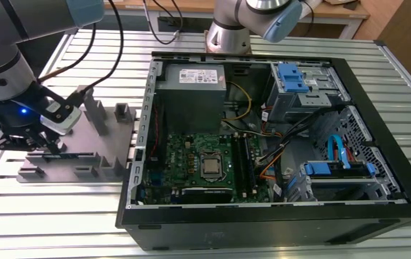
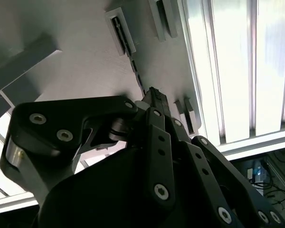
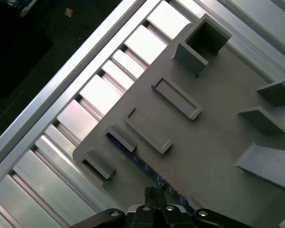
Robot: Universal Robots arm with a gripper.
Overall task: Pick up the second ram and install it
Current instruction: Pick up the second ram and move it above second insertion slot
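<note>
— Where's the ram (image 3: 140, 164)?
— On edge in the grey fixture's (image 3: 218, 123) slot (exterior view's left, beside the PC case (image 1: 263, 229)).
— Fingers (image 2: 157, 123)?
— Narrow, pinched on its top edge. The fixture sits on the slatted counter (image 1: 47, 216).

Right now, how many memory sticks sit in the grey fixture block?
1: a dark memory stick standing on edge in a slot of the grey fixture block, right at the tip of the gripper. Others may be hidden behind the gripper.

The second ram (image 3: 147, 171), a thin dark stick, stands on edge in a slot of the grey fixture block (image 3: 218, 142).
</note>
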